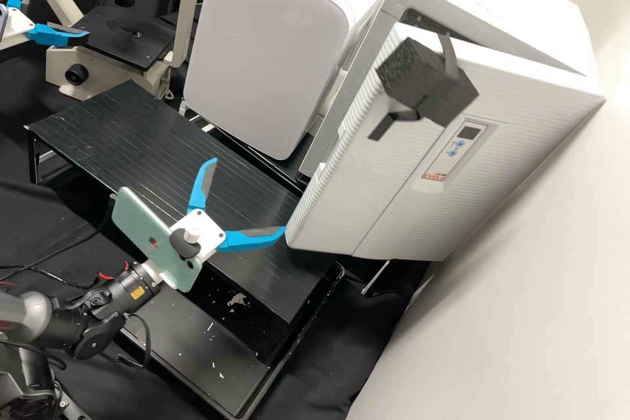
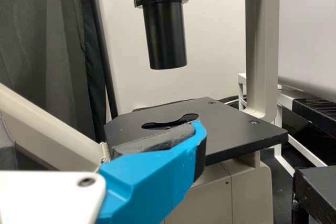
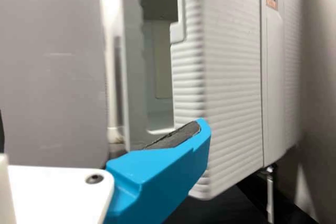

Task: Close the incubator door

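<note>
As the high view shows, the incubator door (image 1: 367,190) stands ajar, a black block (image 1: 433,88) on its face. My right gripper (image 1: 250,194), fingers apart, is above the black platform (image 1: 131,138), one tip at the door's edge; contact cannot be determined. My left gripper (image 1: 60,10), also spread, is near the microscope (image 1: 98,62).

Left wrist view: one finger is before the black stage (image 2: 236,135).

Right wrist view: the incubator's interior (image 3: 163,66) shows through the gap.
</note>
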